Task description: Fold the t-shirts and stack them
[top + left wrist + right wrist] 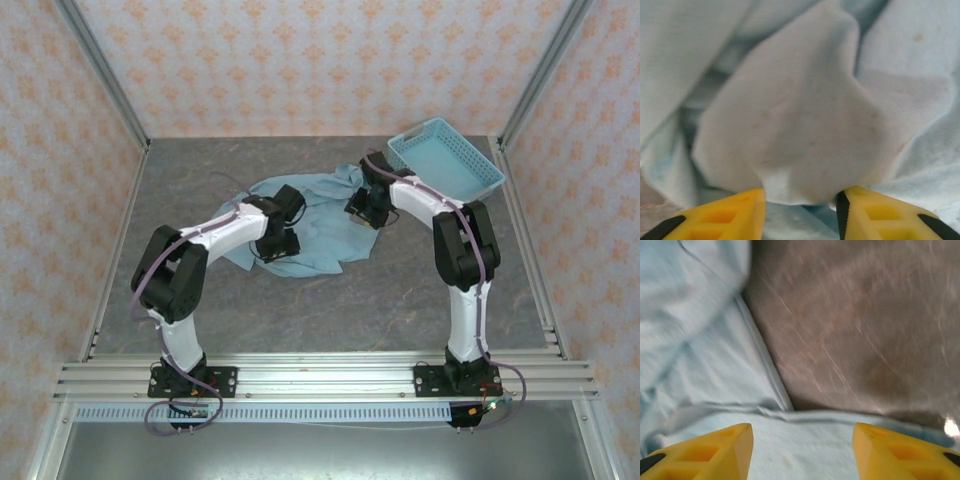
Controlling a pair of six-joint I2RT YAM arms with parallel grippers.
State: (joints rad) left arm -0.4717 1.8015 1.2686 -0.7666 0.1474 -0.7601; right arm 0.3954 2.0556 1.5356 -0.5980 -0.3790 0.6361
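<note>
Near half of the table (pixel 380 310): bare grey top from the arm bases up to the cloth, with lots of room to pass.
Middle: a crumpled t-shirt (pixel 320 235) lies in a low heap between the two arms.
Back right corner: a blue basket (pixel 447 158) blocks it, close by the right arm (pixel 465 250).
Left side: bare table between the left arm (pixel 170 275) and the wall.
Edges: papered walls (pixel 300 70) shut in three sides.
Left gripper (pixel 801 200): a hump of cloth fills the gap between its fingers.
Right gripper (pixel 802 440): the gap is wide, with flat cloth under it and bare table beyond.
</note>
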